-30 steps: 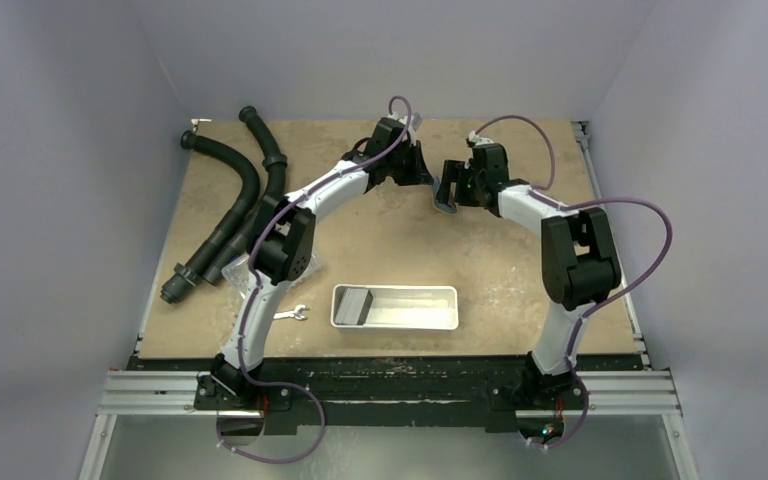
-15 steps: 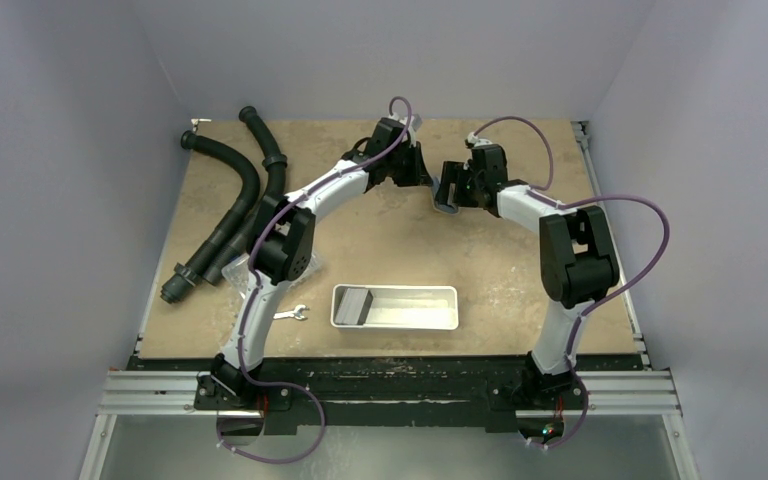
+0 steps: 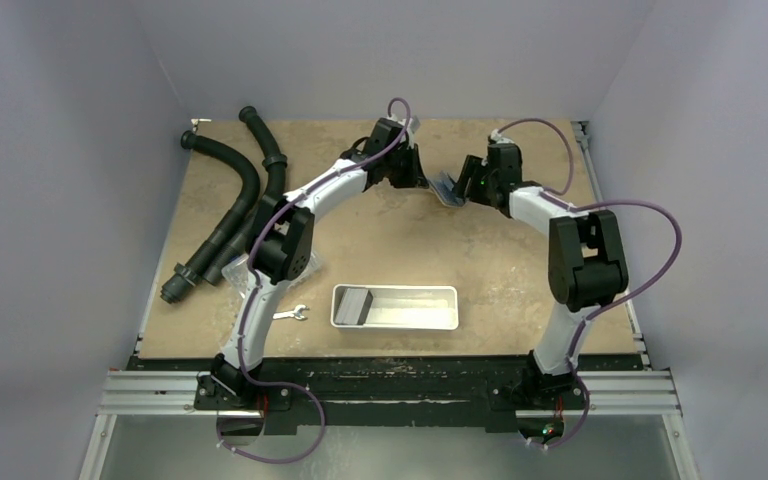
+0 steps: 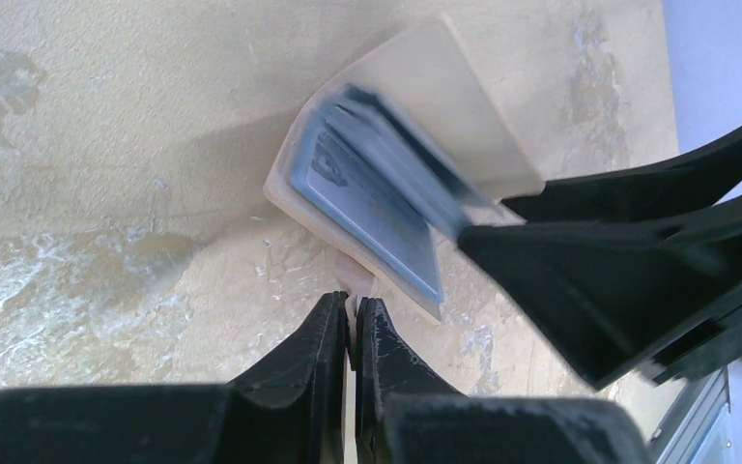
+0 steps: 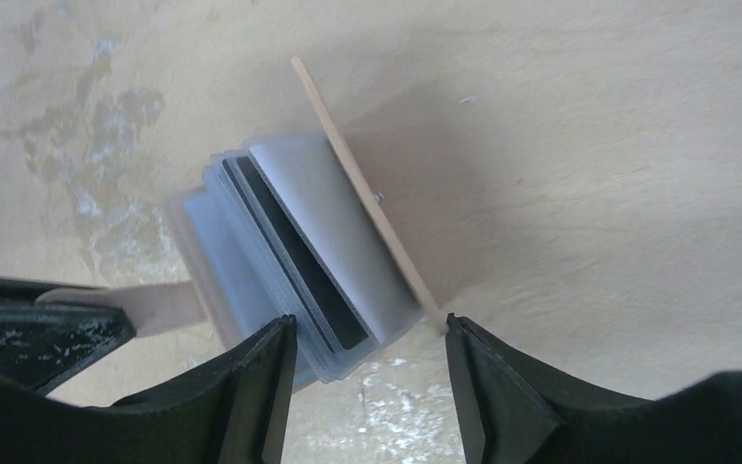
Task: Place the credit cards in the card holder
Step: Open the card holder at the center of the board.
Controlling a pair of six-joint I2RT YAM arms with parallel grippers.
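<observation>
Left wrist view: the left gripper (image 4: 351, 317) has its two fingers pressed together on a small beige tab (image 4: 356, 277) that sticks out from the edge of the one card holder (image 4: 464, 116); the holder is held partly open above the table, upper middle of the frame, beige outside and light blue inside, its inner leaves blurred.

Right wrist view: the right gripper (image 5: 369, 329) has its two fingers spread wide, one at each side of the holder's near corner at the bottom of the frame; whether either finger touches it I cannot tell; one dark card (image 5: 295, 256) shows between the pale blue-grey leaves, centre of the frame; the beige cover stands on edge as a thin slanted line to the right of the leaves; the left gripper's fingers enter at the lower left, pinching the tab.

Top external view: both grippers meet at the holder in the upper middle of the table (image 3: 400, 240), so the arms hide most of it; one long white tray (image 3: 440, 322) lies in the lower middle, well apart from the holder, with a stack of grey cards (image 3: 353, 305) in its left end; one silver wrench (image 3: 293, 314) lies just left of the tray; two black corrugated hoses (image 3: 235, 185) curve along the left side.
</observation>
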